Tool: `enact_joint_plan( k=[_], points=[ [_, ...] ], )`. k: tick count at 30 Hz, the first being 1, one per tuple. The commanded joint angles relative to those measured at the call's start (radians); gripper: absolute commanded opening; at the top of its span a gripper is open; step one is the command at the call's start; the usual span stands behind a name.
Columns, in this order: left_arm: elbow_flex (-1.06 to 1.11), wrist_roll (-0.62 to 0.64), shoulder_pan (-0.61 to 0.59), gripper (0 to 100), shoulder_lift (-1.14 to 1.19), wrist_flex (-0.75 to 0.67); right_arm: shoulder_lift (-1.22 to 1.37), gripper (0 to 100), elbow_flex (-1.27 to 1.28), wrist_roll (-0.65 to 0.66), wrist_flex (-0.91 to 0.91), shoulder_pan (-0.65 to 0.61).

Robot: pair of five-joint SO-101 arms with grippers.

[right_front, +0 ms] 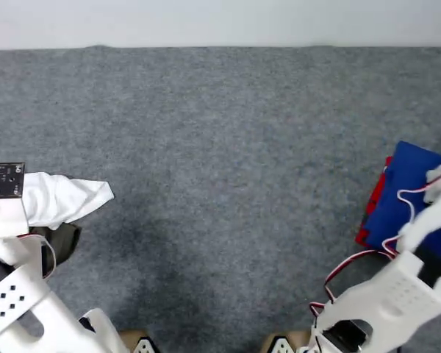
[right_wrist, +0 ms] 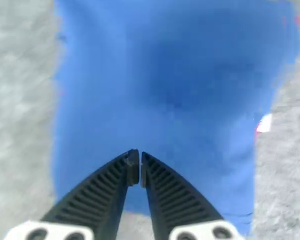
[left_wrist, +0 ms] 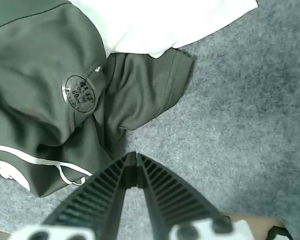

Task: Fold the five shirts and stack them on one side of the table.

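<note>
High view puts a folded blue shirt (right_front: pixel 408 195) at the right edge of the frame, lying on a red shirt (right_front: pixel 373 202) whose rim peeks out along its left side. At the left edge a white shirt (right_front: pixel 62 198) lies rumpled over a dark shirt (right_front: pixel 62 241), both unfolded on the grey table (right_front: pixel 228 147).

The right gripper (right_wrist: pixel 139 170) hangs over the blue shirt (right_wrist: pixel 175 90), its jaws clenched together with nothing between them. The left gripper (left_wrist: pixel 135 172) is likewise pinched closed and empty, at the hem of the dark shirt (left_wrist: pixel 55 100), which the white shirt (left_wrist: pixel 160 22) overlaps.

The likely trouble lies on the left. Because the two garments overlap, a grab at the seam could lift both together. Jaws lowered while closed would only shove the cloth into a bunch. On the right, dragging across the blue shirt could skew the finished stack.
</note>
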Motion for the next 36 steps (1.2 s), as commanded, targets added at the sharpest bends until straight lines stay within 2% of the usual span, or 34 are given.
enact_joint_plan(
  k=[1, 6, 9, 16, 21, 27, 31, 36],
  points=[
    [-0.004, -0.012, 0.005, 1, -0.011, 0.0, -0.071, 0.9, -0.052, -0.006, 0.101, -0.058],
    [-0.004, -0.012, 0.006, 1, -0.005, -0.002, -0.073, 0.9, -0.052, -0.011, 0.255, -0.111],
    [-0.004, -0.021, 0.006, 1, -0.005, -0.029, -0.102, 0.9, -0.021, -0.029, 0.254, -0.111],
    [-0.004, -0.236, 0.0, 13, -0.003, -0.035, -0.278, 0.9, 0.114, -0.072, 0.254, -0.163],
    [0.048, -0.453, -0.04, 15, -0.002, -0.04, -0.443, 0.9, 0.249, -0.074, 0.254, -0.229],
    [0.214, -0.677, -0.175, 15, -0.002, -0.222, -0.55, 0.9, 0.397, -0.074, 0.254, -0.272],
    [0.229, -0.756, -0.252, 15, -0.002, -0.33, -0.587, 0.9, 0.48, -0.074, 0.254, -0.268],
    [0.236, -0.887, -0.345, 15, -0.002, -0.394, -0.648, 0.9, 0.574, -0.074, 0.254, -0.268]
  ],
)
